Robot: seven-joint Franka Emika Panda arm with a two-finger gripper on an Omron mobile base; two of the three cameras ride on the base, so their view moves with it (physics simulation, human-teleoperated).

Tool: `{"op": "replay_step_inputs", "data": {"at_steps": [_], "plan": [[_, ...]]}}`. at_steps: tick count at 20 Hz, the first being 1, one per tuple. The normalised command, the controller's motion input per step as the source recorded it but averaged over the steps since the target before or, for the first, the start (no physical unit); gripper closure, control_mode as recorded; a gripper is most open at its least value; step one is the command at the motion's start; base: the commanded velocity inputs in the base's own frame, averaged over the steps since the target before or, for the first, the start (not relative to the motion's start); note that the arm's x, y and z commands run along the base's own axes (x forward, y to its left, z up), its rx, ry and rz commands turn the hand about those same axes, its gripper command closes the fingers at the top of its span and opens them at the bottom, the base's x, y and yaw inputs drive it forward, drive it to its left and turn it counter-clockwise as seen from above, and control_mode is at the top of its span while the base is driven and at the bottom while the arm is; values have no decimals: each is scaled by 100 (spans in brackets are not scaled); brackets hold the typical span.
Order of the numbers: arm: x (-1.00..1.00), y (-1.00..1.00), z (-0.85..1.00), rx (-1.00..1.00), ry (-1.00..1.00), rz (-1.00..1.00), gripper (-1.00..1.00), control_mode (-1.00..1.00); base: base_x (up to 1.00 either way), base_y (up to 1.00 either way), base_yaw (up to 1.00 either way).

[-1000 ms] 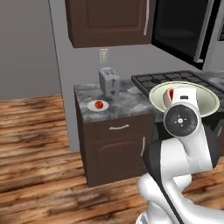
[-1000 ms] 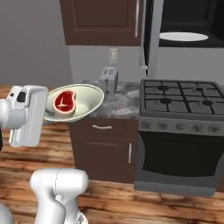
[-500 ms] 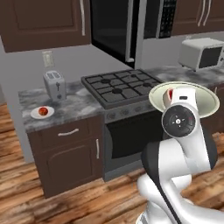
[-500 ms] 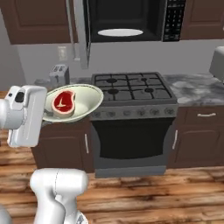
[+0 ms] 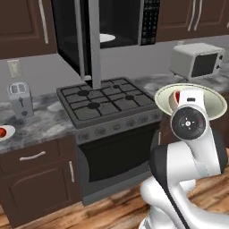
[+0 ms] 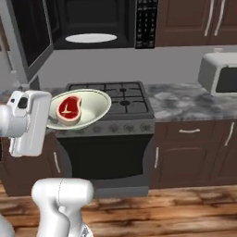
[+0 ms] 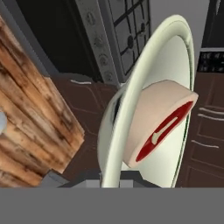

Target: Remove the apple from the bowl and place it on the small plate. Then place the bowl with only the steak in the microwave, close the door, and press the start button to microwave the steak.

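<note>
One second of driving has swung my views from the toaster [image 5: 20, 99] table to the stove [image 5: 105, 103]; the microwave [image 6: 90, 23] hangs open above. Bowl [image 6: 81, 109] with steak [image 6: 68, 109] rides at the jaws; I cannot tell their gap.

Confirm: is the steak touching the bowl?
Touching. In the right base view the steak lies flat on the bowl's inner surface, no gap beneath it.
</note>
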Motion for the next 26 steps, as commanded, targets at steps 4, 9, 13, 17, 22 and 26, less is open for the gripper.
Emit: {"op": "replay_step_inputs", "data": {"at_steps": [4, 9, 13, 17, 22, 26], "plan": [[0, 0, 0, 0, 0, 0, 100, 100, 97, -8, 28], [0, 0, 0, 0, 0, 0, 100, 100, 82, -34, 23], [0, 0, 0, 0, 0, 0, 100, 100, 86, -16, 16], [0, 0, 0, 0, 0, 0, 100, 100, 71, -27, 17], [0, 0, 0, 0, 0, 0, 100, 100, 49, -77, 13], [0, 0, 0, 0, 0, 0, 100, 100, 54, -28, 11]]}}
